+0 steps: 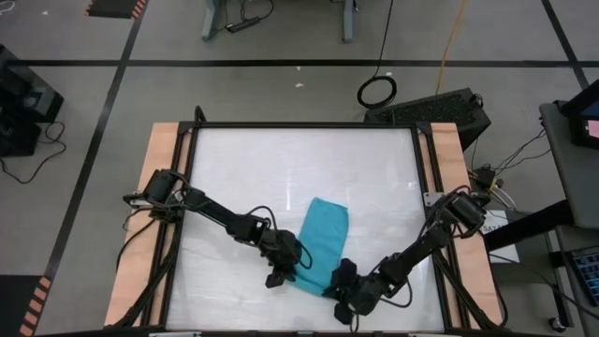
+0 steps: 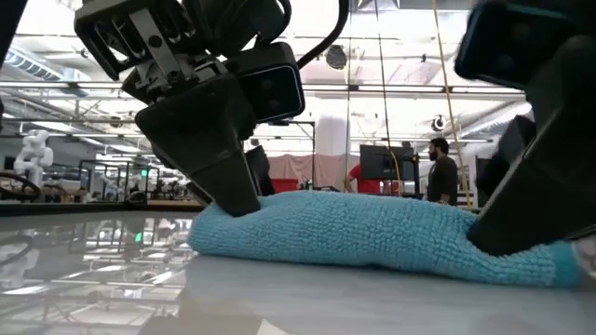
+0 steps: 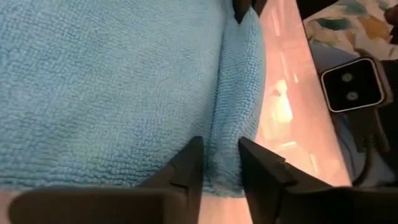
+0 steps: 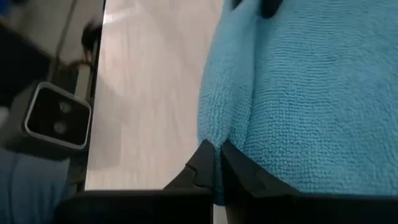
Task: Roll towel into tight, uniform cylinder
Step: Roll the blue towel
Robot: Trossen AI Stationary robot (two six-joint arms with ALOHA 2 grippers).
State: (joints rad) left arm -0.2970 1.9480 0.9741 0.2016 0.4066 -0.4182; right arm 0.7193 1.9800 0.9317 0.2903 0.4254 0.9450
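Two sets of fingers, both mine, meet the towel (image 1: pixel 323 241) at its near end, on the white counter (image 1: pixel 243 168). The towel lies folded into a narrow turquoise strip, slightly right of the counter's middle and toward the near edge, running away from me at a slight tilt.

Left fingers (image 1: pixel 284 270): at the towel's near left corner. In the left wrist view the two tips (image 3: pixel 186 171) stand a little apart, with the folded edge of the towel (image 3: pixel 112 87) lying in the gap between them; whether they press on the cloth, I cannot tell. In the low view this hand (image 2: pixel 219 177) bears down on the left end of the towel (image 2: pixel 372 233), which shows there as a low, rounded mound.

Right fingers (image 1: pixel 339 281): at the towel's near right corner. In the right wrist view the tips (image 4: pixel 202 162) are clenched, pinching a thin fold of the towel's (image 4: pixel 311 93) edge between them. In the low view this hand (image 2: pixel 535 200) sits on the right end of the mound.

Background, low view: a workshop, with people (image 2: pixel 443 172) standing well beyond the counter.
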